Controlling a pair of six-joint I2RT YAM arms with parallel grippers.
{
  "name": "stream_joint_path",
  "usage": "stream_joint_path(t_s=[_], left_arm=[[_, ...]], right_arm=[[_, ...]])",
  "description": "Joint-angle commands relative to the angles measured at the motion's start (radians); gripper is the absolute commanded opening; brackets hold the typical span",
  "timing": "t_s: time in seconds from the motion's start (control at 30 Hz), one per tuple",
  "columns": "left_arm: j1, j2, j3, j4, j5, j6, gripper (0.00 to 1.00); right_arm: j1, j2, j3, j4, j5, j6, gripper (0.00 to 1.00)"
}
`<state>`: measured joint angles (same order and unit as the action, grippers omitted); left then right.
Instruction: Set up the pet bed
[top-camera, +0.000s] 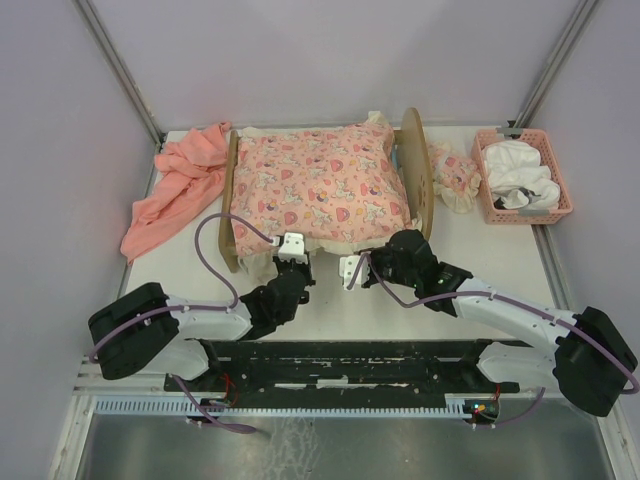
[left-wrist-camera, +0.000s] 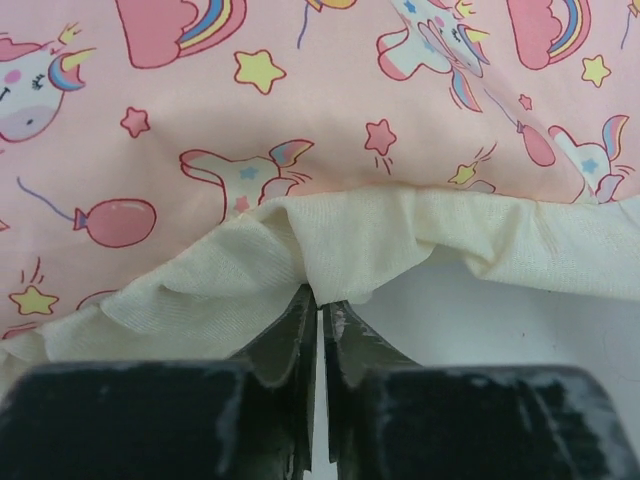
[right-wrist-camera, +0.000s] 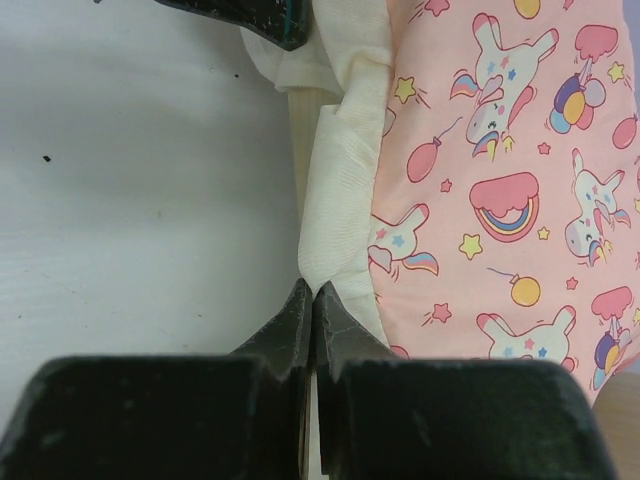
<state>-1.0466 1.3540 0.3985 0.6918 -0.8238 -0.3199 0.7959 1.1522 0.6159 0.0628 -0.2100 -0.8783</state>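
The pet bed (top-camera: 415, 170) lies across the far middle of the table, its light-wood headboard on the right and its footboard at the left. A pink unicorn-print cushion (top-camera: 320, 185) with a cream frill covers it. My left gripper (top-camera: 290, 243) sits at the cushion's near edge. In the left wrist view this gripper (left-wrist-camera: 322, 300) is shut on the cream frill (left-wrist-camera: 350, 235) below the pink cushion (left-wrist-camera: 300, 100). My right gripper (top-camera: 352, 268) is at the near edge, right of the middle. In its wrist view that gripper (right-wrist-camera: 314, 290) pinches the frill (right-wrist-camera: 340, 180) beside the printed cushion (right-wrist-camera: 500, 200).
A salmon-pink cloth (top-camera: 180, 185) lies crumpled at the far left. A pink plastic basket (top-camera: 525, 215) with white fabric inside stands at the far right. A small frilled pink pillow (top-camera: 452, 175) lies between the headboard and the basket. Walls close in the table.
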Motion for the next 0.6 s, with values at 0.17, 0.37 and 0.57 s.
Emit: stream_joint_path(t_s=[0.17, 0.37, 0.57], left_arm=[[0.001, -0.116, -0.066, 0.005, -0.015, -0.03, 0.03], [0.007, -0.256, -0.122, -0.097, 0.069, 0.022, 0.03], [0.027, -0.291, -0.07, -0.286, 0.147, 0.065, 0.03]], right_arm=[[-0.001, -0.027, 0.035, 0.009, -0.008, 0.071, 0.02], [-0.02, -0.039, 0.046, -0.026, 0.01, 0.097, 0.02], [-0.041, -0.026, 0.071, -0.081, -0.03, 0.106, 0.02]])
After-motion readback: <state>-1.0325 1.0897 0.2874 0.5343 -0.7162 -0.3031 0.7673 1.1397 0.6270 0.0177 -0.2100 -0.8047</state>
